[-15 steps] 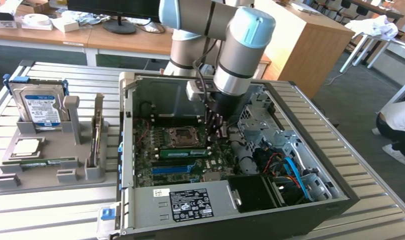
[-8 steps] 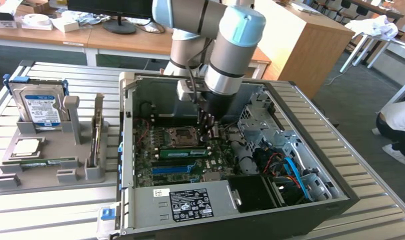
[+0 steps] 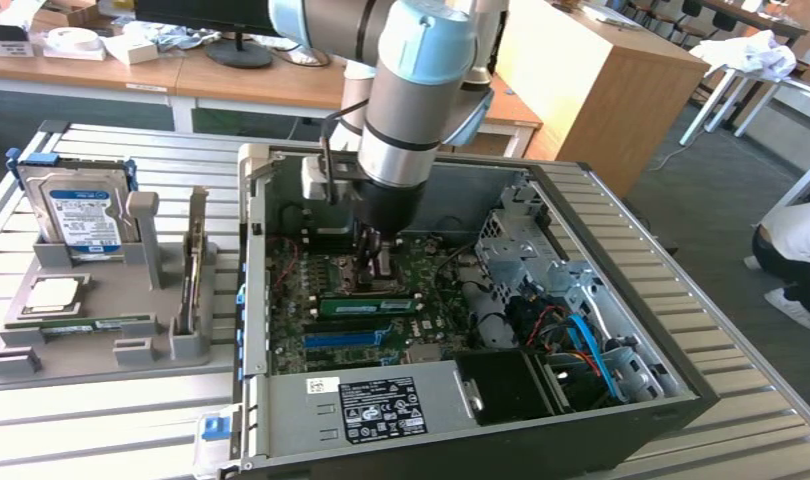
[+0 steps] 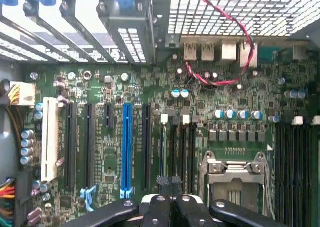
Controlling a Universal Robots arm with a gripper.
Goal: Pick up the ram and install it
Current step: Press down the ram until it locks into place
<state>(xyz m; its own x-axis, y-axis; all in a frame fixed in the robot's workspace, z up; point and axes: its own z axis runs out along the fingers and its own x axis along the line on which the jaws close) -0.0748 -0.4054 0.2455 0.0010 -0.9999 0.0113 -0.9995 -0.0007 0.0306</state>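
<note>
One ram (image 3: 368,305) seated on motherboard, just beside closed gripper (image 3: 382,268).

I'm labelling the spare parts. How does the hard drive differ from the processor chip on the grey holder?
The hard drive stands upright in its slot, while the processor chip lies flat. The hard drive carries a blue and white label; the processor chip shows a plain silver top. The hard drive is clearly the larger of the two. Both sit on the grey holder, at the exterior view's left.
</note>
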